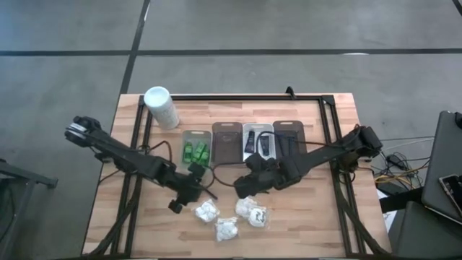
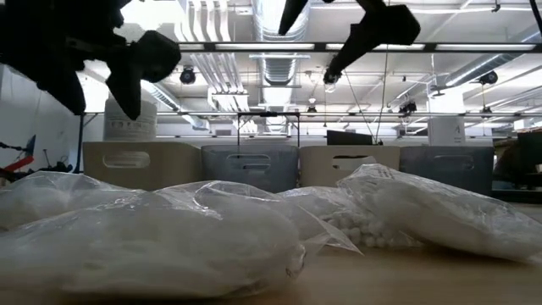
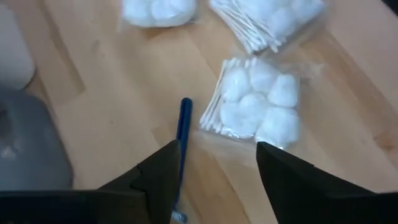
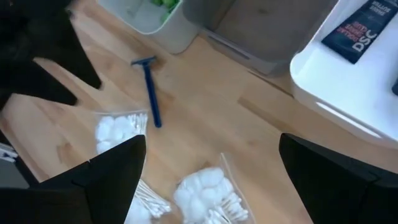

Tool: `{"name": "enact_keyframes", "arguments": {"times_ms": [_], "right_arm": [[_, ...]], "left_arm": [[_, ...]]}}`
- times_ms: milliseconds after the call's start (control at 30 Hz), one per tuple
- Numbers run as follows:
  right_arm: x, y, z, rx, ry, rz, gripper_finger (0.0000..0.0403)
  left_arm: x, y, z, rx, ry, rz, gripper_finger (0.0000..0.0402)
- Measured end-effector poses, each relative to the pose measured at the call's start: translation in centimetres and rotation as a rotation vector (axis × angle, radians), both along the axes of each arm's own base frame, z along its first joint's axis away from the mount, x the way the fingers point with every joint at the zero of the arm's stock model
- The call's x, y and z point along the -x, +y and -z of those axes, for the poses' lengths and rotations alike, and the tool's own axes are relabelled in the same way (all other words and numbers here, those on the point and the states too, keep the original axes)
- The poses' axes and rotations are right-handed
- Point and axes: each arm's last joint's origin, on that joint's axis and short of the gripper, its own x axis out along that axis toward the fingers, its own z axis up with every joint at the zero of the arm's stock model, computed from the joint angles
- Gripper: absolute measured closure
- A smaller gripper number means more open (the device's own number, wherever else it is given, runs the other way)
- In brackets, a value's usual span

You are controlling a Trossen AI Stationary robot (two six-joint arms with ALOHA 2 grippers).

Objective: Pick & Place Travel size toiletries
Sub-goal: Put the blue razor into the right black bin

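Observation:
A blue razor [image 3: 184, 127] [image 4: 149, 93] lies flat on the wooden table, its head toward the trays. My left gripper [image 3: 217, 168] [image 1: 180, 198] stands open just above it, slanting down. One finger [image 3: 158, 180] is beside the razor's handle, and the other is near a white packet of cotton balls and swabs [image 3: 252, 102]. My right gripper [image 4: 211, 162] [image 1: 249, 184] hangs open above two more white packets [image 4: 118, 130] [image 4: 208, 186]. Green bottles [image 1: 196, 152] and black tubes [image 1: 260, 144] lie in trays.
Four trays [image 1: 227, 143] stand in a row across the table's middle, and a tall white container [image 1: 162, 107] stands at the far left. Four packets [image 1: 227, 229] lie close together near the front edge. Black frame rails [image 1: 328, 144] run along the table's sides.

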Motion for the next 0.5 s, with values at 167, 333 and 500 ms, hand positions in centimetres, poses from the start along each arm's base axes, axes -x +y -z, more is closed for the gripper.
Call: {"name": "enact_keyframes", "arguments": {"times_ms": [167, 333, 500], "right_arm": [[0.5, -0.1, -0.5, 0.006, -0.008, 0.027, 0.0039], [0.6, -0.3, -0.5, 0.033, -0.006, 0.043, 0.0039], [0.7, -0.2, -0.5, 0.049, -0.007, 0.044, 0.0039]], "left_arm": [[-1.7, -0.2, 2.1, -0.053, 0.062, 0.046, 0.0212], [-3.7, -0.6, 3.9, -0.095, 0.124, 0.037, 0.0218], [-5.3, -0.7, 5.3, -0.184, 0.155, 0.052, 0.0219]]}}
